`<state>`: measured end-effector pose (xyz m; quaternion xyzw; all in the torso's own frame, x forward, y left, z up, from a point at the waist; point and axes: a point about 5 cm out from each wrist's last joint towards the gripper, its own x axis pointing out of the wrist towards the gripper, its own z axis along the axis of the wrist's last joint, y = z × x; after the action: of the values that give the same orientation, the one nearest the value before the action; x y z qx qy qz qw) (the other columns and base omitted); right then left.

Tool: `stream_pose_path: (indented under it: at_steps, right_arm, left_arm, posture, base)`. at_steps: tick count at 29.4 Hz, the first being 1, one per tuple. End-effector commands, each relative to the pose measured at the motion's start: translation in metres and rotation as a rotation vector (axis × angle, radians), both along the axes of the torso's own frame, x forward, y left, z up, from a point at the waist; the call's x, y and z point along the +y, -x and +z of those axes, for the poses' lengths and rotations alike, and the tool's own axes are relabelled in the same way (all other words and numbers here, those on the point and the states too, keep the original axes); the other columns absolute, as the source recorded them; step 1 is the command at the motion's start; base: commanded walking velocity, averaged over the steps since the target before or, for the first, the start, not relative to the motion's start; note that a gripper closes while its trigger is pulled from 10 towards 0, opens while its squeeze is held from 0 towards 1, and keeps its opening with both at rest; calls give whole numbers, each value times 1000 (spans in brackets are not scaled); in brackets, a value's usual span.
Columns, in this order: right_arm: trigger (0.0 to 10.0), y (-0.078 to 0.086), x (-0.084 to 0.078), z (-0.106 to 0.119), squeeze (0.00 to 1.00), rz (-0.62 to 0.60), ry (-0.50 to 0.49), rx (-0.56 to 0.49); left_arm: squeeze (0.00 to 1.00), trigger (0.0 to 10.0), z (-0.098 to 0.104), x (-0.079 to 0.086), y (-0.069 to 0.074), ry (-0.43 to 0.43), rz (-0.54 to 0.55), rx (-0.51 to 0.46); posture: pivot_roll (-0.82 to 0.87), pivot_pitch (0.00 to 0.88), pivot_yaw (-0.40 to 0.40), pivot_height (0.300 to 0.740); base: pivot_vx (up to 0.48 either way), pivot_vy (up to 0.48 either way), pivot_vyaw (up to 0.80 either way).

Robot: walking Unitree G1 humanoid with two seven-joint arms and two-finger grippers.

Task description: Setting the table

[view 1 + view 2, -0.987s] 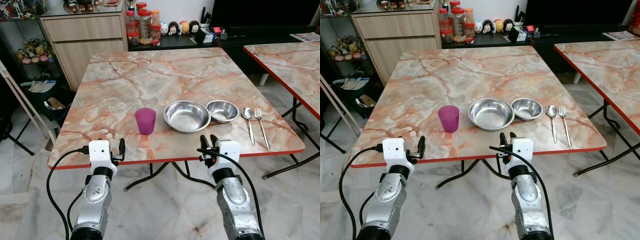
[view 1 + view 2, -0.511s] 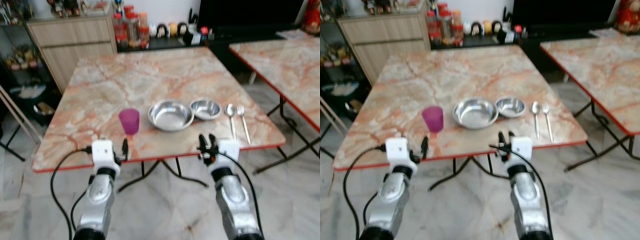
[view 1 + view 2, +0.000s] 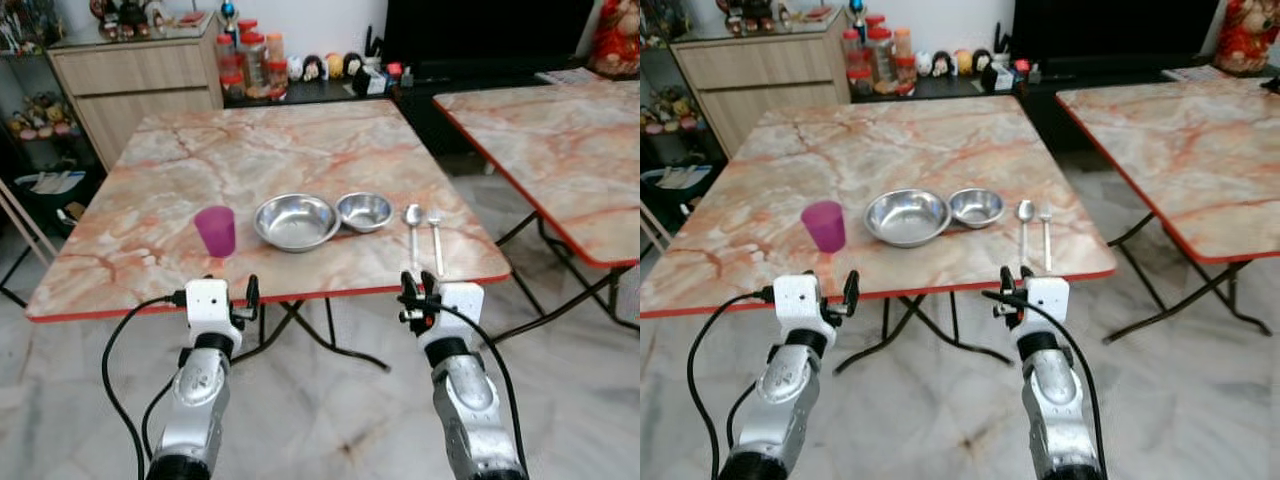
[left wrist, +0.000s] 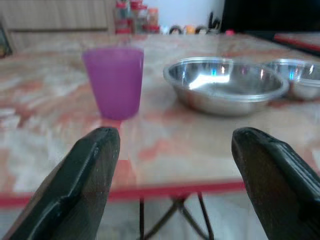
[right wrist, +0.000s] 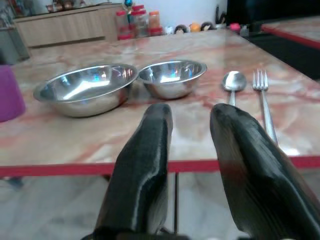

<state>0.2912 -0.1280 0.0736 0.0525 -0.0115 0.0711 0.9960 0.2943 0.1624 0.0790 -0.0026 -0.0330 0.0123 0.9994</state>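
Observation:
Near the front edge of a marble table (image 3: 300, 150) stand a purple cup (image 3: 215, 231), a large steel bowl (image 3: 296, 221) and a small steel bowl (image 3: 364, 211) in a row. A spoon (image 3: 413, 225) and a fork (image 3: 436, 236) lie to their right. My left gripper (image 3: 248, 296) hangs open just in front of the table edge, facing the cup (image 4: 114, 80). In front of the edge, above table height, in line with the spoon, my right gripper (image 3: 417, 292) is held almost shut, only a narrow gap between its fingers and nothing in them.
A second marble table (image 3: 540, 130) stands to the right, with a floor gap between the two. A wooden cabinet (image 3: 140, 75) and a low dark shelf of jars (image 3: 300, 85) are behind. Folding table legs (image 3: 300, 325) cross under the near edge.
The camera has drawn back and turned right: the table looks smaller and sits further left, with more of the second table in view. The tableware has not moved, and both grippers keep their pose.

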Motion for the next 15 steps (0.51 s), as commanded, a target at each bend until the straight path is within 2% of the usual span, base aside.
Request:
stream_pose_path:
  at_steps: [1, 5, 8, 13, 15]
  right_arm:
    - [10000, -1, -2, 1, 0, -6, -1, 0]
    - [10000, -1, -2, 0, 0, -10, -2, 11]
    - [10000, -1, -2, 0, 0, -11, -11, 15]
    - [10000, -1, -2, -1, 0, -14, -4, 14]
    - [10000, -2, -2, 0, 0, -15, -8, 15]
  left_arm:
    - [0, 10000, 4, -3, -3, 2, -9, -13]
    - [0, 10000, 3, -3, -2, 3, -8, -10]
    - [0, 10000, 3, -3, -2, 17, -8, -4]
    - [0, 10000, 7, -9, -7, 28, -22, 12]
    - [0, 10000, 12, -11, -7, 58, -34, -24]
  posture:
    - [-43, 0, 23, 740]
    - [-41, 0, 22, 740]
    - [-42, 0, 22, 740]
    - [-37, 0, 21, 740]
    - [-37, 0, 22, 740]
  base:
    - [0, -379, 0]
    - [0, -376, 0]
    - [0, -256, -800]
    - [0, 0, 0]
    - [0, 0, 0]
